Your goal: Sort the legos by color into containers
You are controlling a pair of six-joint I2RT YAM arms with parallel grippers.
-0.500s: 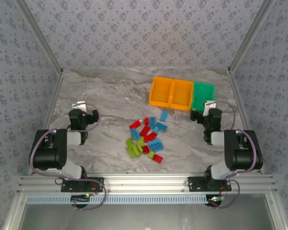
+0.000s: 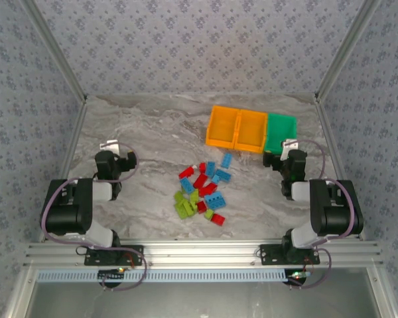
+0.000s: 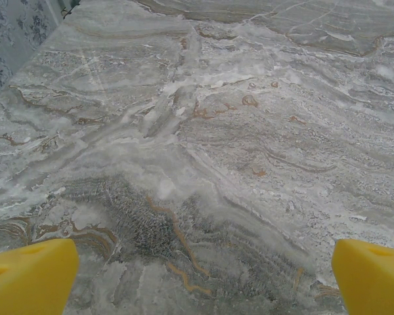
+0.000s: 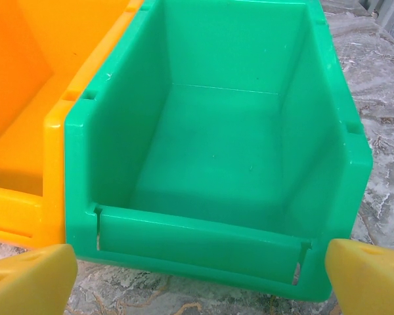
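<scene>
A loose heap of red, blue and lime legos (image 2: pixel 202 189) lies on the marble table between the two arms. Three joined containers stand at the back right: two orange bins (image 2: pixel 237 128) and a green bin (image 2: pixel 280 133). My left gripper (image 2: pixel 117 154) rests at the left, well apart from the heap, open over bare marble, its yellow fingertips (image 3: pixel 33 275) wide apart. My right gripper (image 2: pixel 286 152) sits just in front of the green bin (image 4: pixel 217 151), open, with nothing between its yellow fingertips (image 4: pixel 368 275). The green bin is empty inside.
Patterned walls and metal frame posts enclose the table on three sides. An aluminium rail (image 2: pixel 199 252) runs along the near edge, carrying both arm bases. Part of an orange bin (image 4: pixel 26 118) adjoins the green one on its left.
</scene>
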